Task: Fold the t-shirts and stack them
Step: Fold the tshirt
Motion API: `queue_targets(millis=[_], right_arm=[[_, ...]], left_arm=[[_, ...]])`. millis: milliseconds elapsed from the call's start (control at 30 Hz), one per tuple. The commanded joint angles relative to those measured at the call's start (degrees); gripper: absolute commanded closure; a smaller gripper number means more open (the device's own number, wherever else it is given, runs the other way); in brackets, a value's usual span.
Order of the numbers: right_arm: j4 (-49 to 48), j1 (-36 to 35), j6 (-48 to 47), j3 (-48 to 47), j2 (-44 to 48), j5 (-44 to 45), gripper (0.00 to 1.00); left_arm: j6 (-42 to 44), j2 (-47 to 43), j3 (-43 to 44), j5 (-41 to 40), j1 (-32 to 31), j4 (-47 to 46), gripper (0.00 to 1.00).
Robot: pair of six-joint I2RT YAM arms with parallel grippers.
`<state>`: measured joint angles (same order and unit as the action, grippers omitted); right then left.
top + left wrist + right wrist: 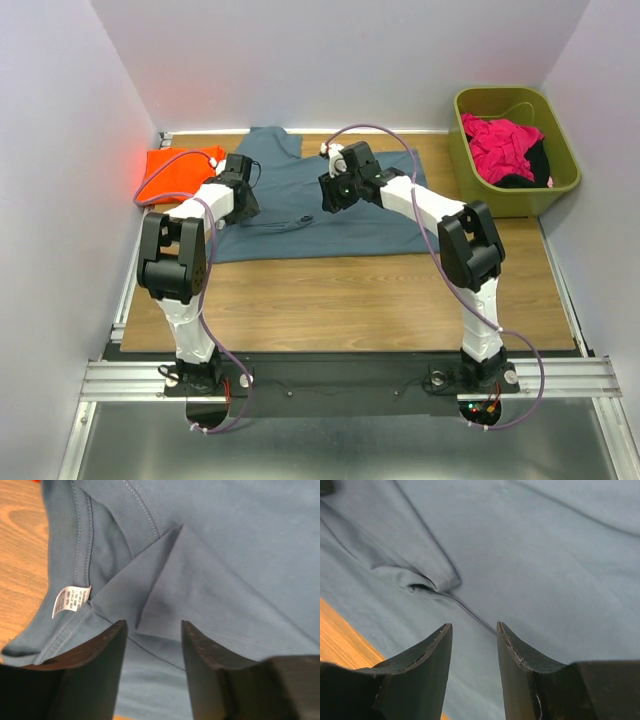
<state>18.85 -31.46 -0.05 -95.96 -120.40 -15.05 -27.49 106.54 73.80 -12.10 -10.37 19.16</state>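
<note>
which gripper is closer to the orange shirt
Left. The left gripper hovers over the side of the blue-grey shirt next to the orange shirt; the right gripper is farther off, over its middle.

Care label (pixel 71 601) on the blue-grey t-shirt (pixel 225 555) (print blurred) is unreadable.

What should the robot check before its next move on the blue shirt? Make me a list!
1. The blue-grey t-shirt lies spread on the table: ok.
2. The cloth is smooth: not ok, a crease stands up near the collar label.
3. The left end effector is open, gripping nothing: ok.
4. The right end effector is open, gripping nothing: ok.
5. Either end effector touches the cloth: cannot tell.
6. The orange t-shirt is out of the way at the far left corner: ok.
</note>
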Motion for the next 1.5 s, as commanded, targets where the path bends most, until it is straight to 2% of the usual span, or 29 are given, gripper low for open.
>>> queue_targets(millis=[0,233,333,367,433,600,833,1167,1467], right_arm=[[-1.71,-1.23,-2.67,-4.23,-0.8,-1.3,0.54],[-1.71,-2.63,-3.2,-8.62,-5.19,-1.91,0.55],[-1.71,-3.43,-3.46,-10.38,-7.04,-2.27,0.55],[-1.71,-3.6,-3.55,-10.73,-7.39,-2.35,0.55],[-1.71,-3.95,-3.72,-11.78,-8.36,-2.79,0.55],[-1.71,-4.4,-4.16,-12.93,-10.03,-3.23,0.55],[-1.8,-4.48,-5.04,-14.16,-11.35,-5.95,0.58],[-1.71,-4.66,-5.83,-15.39,-12.93,-5.34,0.6],[-1.71,-4.57,-5.83,-15.83,-13.98,-6.04,0.64]], left_arm=[[1.56,0.77,2.67,-0.65,0.26,0.35,0.44],[2.0,2.7,2.75,0.84,0.18,0.18,0.54],[1.91,3.06,3.02,0.85,0.18,0.0,0.62],[1.91,3.06,3.28,0.85,0.26,0.0,0.68],[1.82,2.97,3.89,0.67,0.18,0.09,0.74],[1.65,2.71,5.47,0.15,0.26,0.62,0.84],[1.73,3.41,8.64,-0.03,0.44,1.85,0.86],[1.47,5.43,14.61,1.02,1.49,3.08,0.87],[1.21,6.4,15.94,2.16,1.76,3.17,0.87]])
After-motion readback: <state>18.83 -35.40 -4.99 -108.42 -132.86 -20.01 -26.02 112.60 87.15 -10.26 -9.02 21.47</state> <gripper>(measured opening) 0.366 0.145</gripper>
